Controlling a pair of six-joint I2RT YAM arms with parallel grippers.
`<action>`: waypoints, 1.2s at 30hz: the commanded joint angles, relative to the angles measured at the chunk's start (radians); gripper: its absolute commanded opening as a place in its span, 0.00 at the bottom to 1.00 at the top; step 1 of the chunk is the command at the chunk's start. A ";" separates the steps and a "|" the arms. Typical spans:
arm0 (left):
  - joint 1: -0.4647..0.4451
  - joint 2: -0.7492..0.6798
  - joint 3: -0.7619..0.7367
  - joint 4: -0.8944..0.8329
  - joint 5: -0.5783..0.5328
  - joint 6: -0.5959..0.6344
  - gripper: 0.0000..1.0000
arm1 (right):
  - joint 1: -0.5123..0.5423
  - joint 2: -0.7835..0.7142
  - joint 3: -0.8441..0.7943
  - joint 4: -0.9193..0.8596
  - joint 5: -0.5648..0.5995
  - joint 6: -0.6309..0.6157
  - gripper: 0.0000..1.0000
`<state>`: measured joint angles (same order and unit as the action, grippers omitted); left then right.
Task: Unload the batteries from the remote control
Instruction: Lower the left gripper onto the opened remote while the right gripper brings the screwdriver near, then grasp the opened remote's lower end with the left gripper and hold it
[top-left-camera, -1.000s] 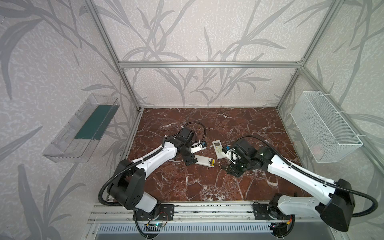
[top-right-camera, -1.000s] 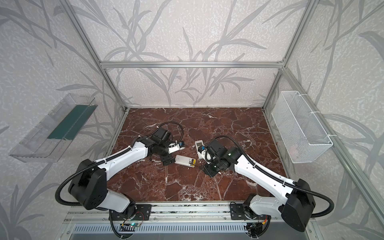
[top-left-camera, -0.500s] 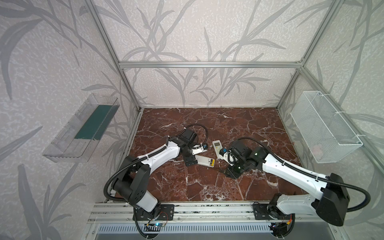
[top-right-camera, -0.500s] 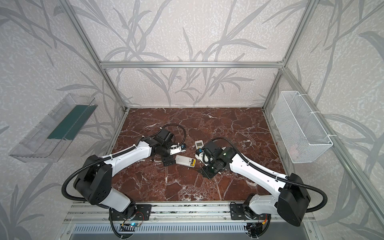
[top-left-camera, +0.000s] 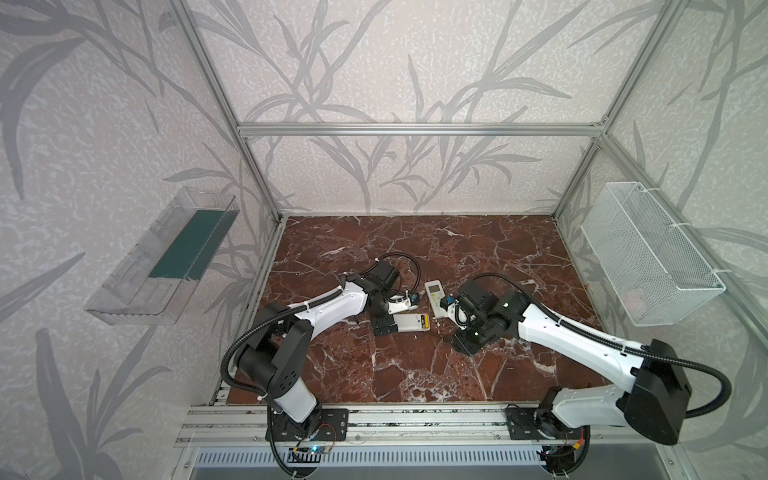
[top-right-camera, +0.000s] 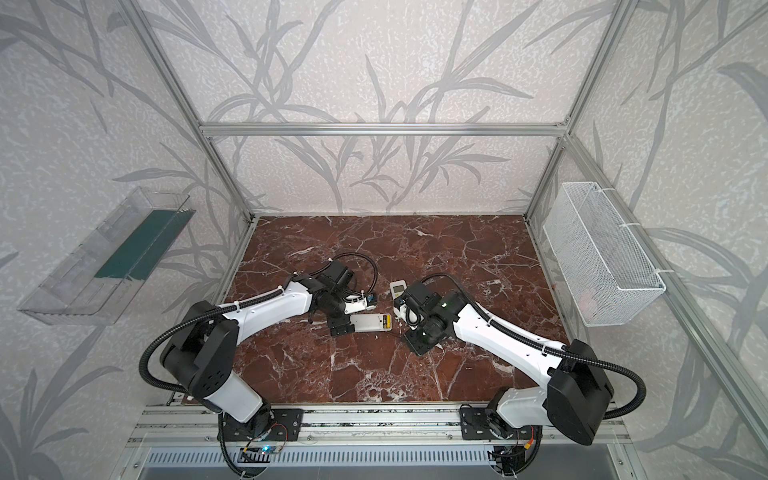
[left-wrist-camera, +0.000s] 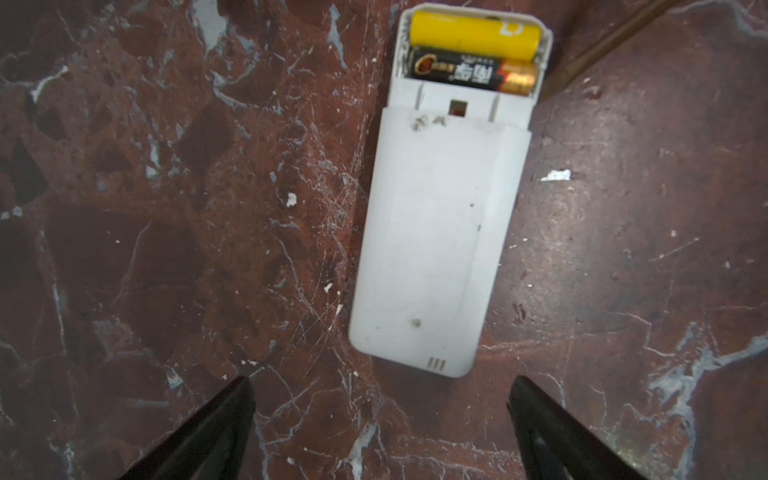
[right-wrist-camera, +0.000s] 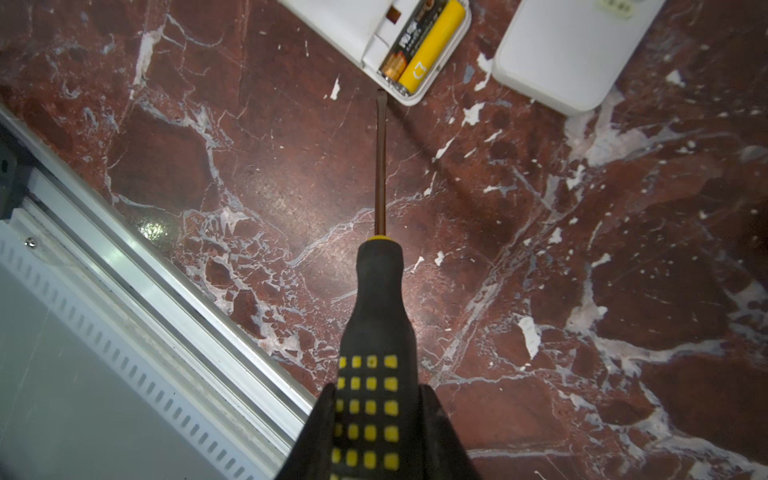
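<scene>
At the remote's three o'clock, right pincer pinching screwdriver should lever batteries gently; left pincer stands spread.

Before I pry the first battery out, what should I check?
1. Compartment open on the remote, yellow battery and black battery exposed: ok.
2. Tool held, right gripper shut on screwdriver: ok.
3. Blade under a battery: not ok, tip is outside the remote's edge.
4. Bracing, left gripper on remote: not ok, open, not touching it.
5. Path past the second remote: ok, it lies apart.
</scene>
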<state>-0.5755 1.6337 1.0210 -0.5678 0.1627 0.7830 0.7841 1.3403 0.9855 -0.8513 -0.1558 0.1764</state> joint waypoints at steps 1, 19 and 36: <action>-0.013 0.000 0.024 -0.016 0.031 0.007 0.96 | -0.028 -0.029 0.032 -0.044 0.062 0.005 0.00; -0.092 -0.022 -0.014 0.037 0.076 -0.103 0.94 | -0.031 -0.094 0.054 -0.032 0.004 -0.163 0.00; -0.122 0.008 -0.041 0.060 -0.001 -0.493 0.88 | -0.031 -0.102 0.014 0.024 0.006 -0.195 0.00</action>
<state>-0.6914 1.6398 0.9840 -0.5186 0.2024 0.3305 0.7506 1.2613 1.0157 -0.8516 -0.1471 -0.0051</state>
